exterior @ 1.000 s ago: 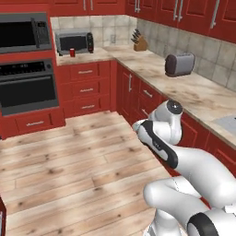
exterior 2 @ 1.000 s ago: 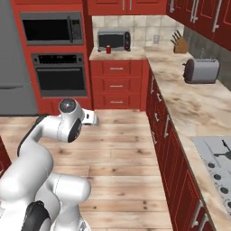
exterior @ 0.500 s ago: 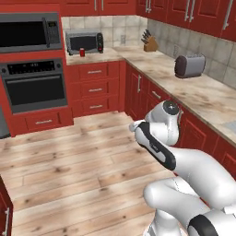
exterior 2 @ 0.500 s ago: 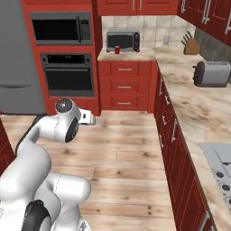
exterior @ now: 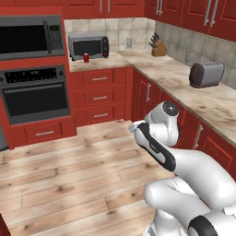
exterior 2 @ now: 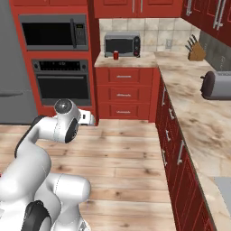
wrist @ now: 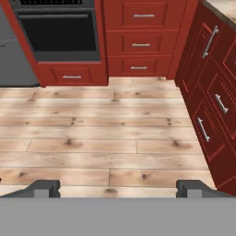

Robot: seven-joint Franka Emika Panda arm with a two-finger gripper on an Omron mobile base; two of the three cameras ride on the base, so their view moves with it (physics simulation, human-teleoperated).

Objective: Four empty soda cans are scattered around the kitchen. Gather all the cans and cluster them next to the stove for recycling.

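One red soda can stands upright on the far corner counter, just in front of a small toaster oven; the right base view shows the same soda can. My gripper is open and holds nothing. It hangs over the wood floor, far short of the can, and its fingertips stand wide apart. A grey corner of the stove shows at the lower right edge on the right-hand counter.
The black wall oven with a microwave above it fills the red cabinet wall ahead on the left. A toaster and a knife block sit on the right counter. Red drawers line the corner, and open wood floor lies ahead.
The whole picture has shifted: the base has driven, and the corner cabinets, wall oven and can now look closer and more central. The arm keeps its pose and the gripper stays open.
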